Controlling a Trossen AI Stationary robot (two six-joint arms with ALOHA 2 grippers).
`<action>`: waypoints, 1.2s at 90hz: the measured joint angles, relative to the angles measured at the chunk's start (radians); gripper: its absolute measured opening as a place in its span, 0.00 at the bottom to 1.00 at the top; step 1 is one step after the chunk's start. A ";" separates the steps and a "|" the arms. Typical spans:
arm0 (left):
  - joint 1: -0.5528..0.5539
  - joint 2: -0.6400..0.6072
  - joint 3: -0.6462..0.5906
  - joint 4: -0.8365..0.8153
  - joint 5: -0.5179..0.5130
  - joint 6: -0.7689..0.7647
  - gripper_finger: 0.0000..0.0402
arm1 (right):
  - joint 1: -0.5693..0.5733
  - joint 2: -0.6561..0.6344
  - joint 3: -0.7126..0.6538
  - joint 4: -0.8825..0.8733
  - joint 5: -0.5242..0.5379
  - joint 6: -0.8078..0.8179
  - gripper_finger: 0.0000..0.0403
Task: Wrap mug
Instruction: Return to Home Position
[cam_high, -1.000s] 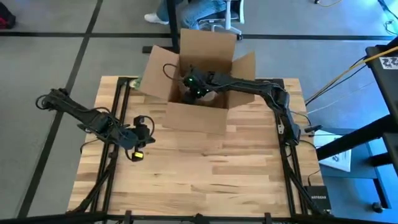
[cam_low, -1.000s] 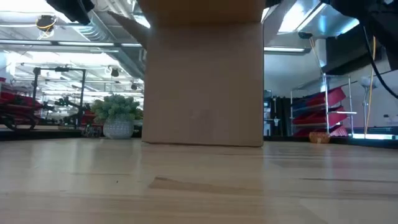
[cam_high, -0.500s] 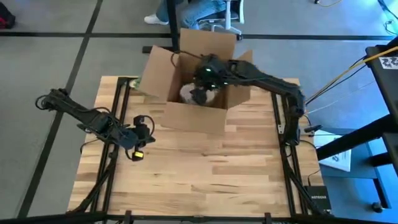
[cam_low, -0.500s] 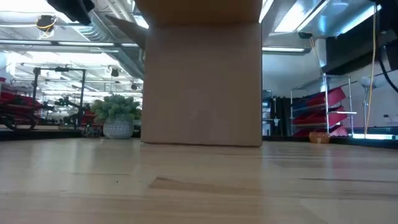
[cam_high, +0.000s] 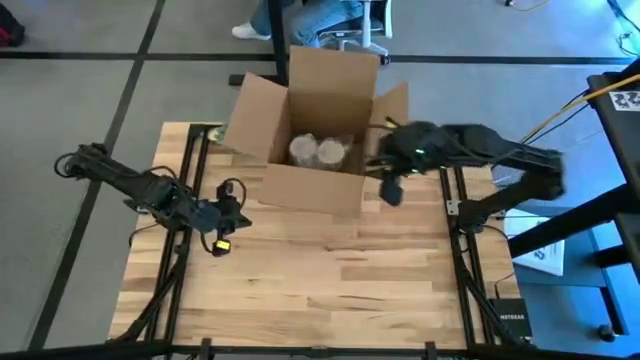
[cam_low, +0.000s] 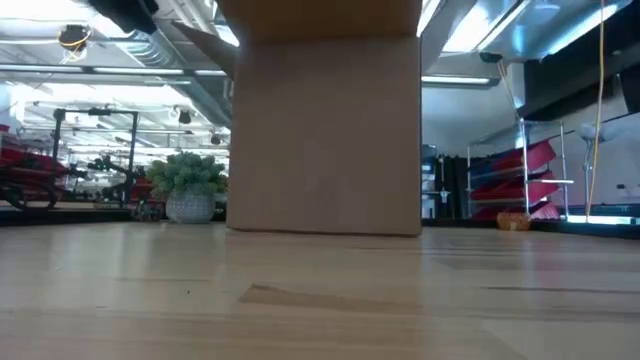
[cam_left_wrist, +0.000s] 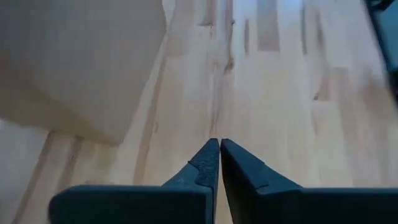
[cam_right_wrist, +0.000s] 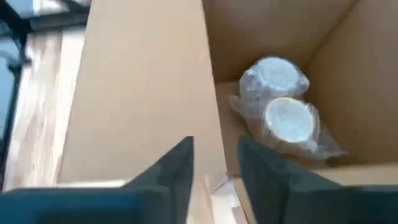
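Beside the right pincer (cam_high: 390, 189), toward the table's middle, you have item one: a cardboard box (cam_high: 318, 190), flaps standing open, set at the far edge of the wooden table (cam_high: 330, 290). That pincer hangs just outside the box's right wall, above bare boards. In the right wrist view you see its two fingers (cam_right_wrist: 177, 171) parted by a plain gap, with nothing between them.

Ahead of the same pincer, past the wall and down on the box floor, you have items two and three: one wrapped mug (cam_high: 303, 150) and a second wrapped mug (cam_high: 331, 152). Both are bundled in bubble wrap, side by side and touching. You cannot tell their colours through the wrap.

Well apart from the right pincer, across the table, you have item four: the left pincer (cam_high: 226, 216). It hangs low over the boards, near the box's front left corner but clear of it. Its fingertips (cam_left_wrist: 211, 155) are pressed together and hold nothing.

Beyond the box, farther still from both pincers, you have a person's legs (cam_high: 300, 12) by a chair base. In the low view, a potted plant (cam_low: 188, 185) stands on the table's far left corner.
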 joint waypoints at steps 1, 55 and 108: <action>0.001 -0.002 0.000 0.001 0.010 0.002 0.00 | 0.004 -0.023 -0.030 0.021 -0.002 0.005 0.19; 0.217 -0.102 -0.263 0.436 0.343 0.188 0.00 | 0.091 -0.821 -1.155 0.912 -0.070 0.148 0.01; 0.307 -0.194 -0.546 0.804 0.294 0.248 0.00 | 0.090 -1.020 -1.306 0.881 -0.098 0.104 0.01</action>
